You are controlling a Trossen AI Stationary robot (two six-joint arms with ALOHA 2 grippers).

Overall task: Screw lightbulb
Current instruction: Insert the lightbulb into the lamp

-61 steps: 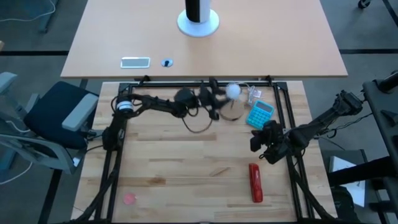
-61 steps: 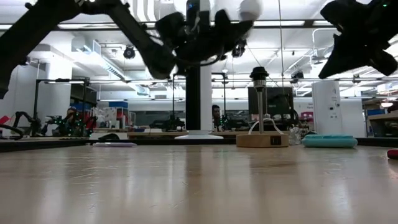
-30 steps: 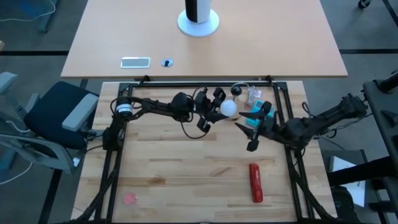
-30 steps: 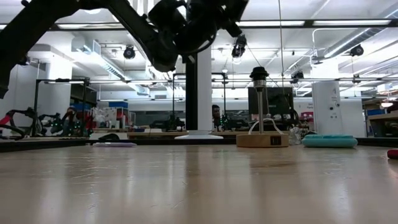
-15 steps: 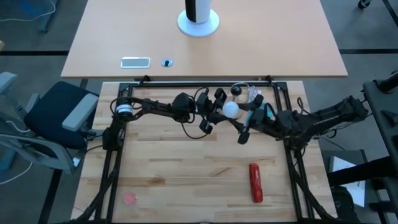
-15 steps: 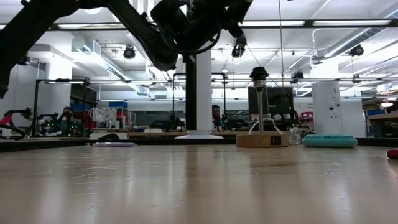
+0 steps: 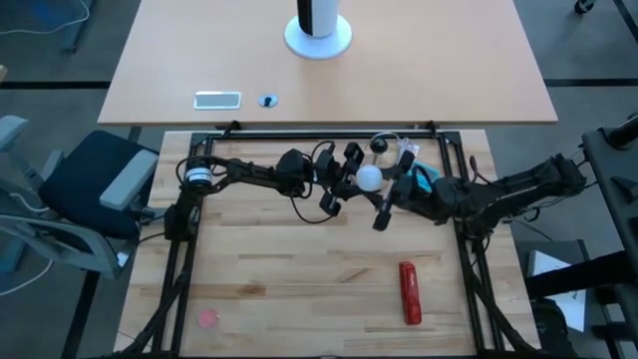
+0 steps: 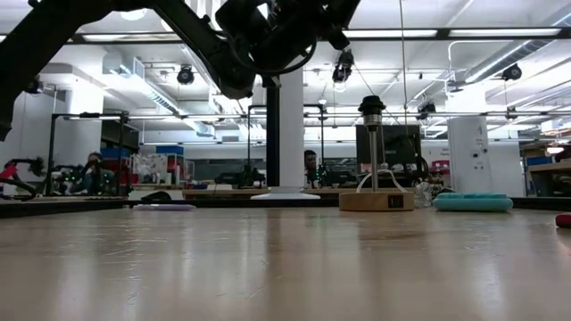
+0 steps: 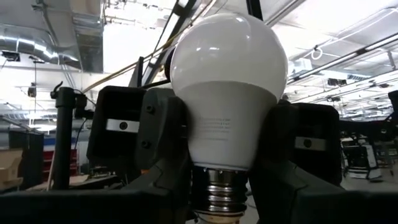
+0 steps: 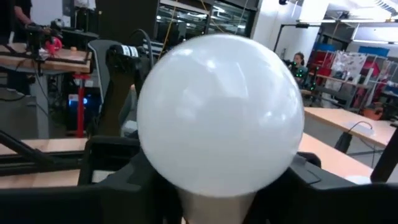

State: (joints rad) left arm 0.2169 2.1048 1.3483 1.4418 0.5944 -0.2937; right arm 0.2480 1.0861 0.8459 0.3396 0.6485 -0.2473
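Pale wood table (image 7: 279, 259) – bright ceiling-lit workshop behind, left gripper (image 7: 344, 178) holding lightbulb (image 7: 370, 178)

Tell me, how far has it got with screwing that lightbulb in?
Done: the lightbulb is off the table, gripped by its lower body in the left end effector. In hand: the right end effector has come right up to the bulb, apparently for a handover; whether it grips is unclear. Left: carrying it to the socket post on the wooden base and twisting it in.
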